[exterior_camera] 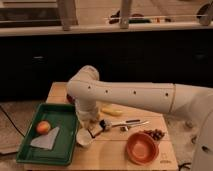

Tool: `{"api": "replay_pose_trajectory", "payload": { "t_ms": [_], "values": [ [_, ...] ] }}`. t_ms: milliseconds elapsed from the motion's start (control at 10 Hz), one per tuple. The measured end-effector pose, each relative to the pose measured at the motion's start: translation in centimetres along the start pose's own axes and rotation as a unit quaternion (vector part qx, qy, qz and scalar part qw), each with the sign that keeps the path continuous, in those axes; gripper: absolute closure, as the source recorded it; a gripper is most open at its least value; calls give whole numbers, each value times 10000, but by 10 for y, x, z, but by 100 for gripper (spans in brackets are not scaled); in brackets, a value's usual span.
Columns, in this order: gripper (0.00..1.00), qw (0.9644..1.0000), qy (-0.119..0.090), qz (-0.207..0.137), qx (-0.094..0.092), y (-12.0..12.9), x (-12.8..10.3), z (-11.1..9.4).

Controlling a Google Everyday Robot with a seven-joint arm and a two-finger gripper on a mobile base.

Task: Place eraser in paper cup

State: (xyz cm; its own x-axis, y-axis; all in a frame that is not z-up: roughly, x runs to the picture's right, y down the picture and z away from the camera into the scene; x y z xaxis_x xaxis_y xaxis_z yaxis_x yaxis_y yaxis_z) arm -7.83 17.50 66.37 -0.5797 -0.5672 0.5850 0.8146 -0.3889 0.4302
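The paper cup point(84, 139) is small, white and round, and stands on the wooden table just right of the green tray. My gripper point(96, 128) hangs from the white arm, just above and to the right of the cup's rim. A small white and dark object point(105, 124), possibly the eraser, sits at the gripper's right side. I cannot tell whether it is held or lying on the table.
The green tray point(30, 150) at the left holds an orange fruit point(43, 127) and a grey sheet point(46, 140). The orange bowl point(141, 148) stands at the front right, with dark grapes point(156, 134) behind it. A yellow object point(111, 111) and a utensil point(132, 123) lie mid-table.
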Motion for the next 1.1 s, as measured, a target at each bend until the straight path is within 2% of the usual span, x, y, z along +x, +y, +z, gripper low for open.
{"api": "replay_pose_trajectory", "payload": {
  "t_ms": [700, 900, 1100],
  "values": [
    [98, 9985, -384, -373, 60, -30, 4, 29],
    [86, 9977, -492, -443, 114, -37, 5, 36],
    [65, 9969, -583, -491, 172, -41, 5, 41]
  ]
}}
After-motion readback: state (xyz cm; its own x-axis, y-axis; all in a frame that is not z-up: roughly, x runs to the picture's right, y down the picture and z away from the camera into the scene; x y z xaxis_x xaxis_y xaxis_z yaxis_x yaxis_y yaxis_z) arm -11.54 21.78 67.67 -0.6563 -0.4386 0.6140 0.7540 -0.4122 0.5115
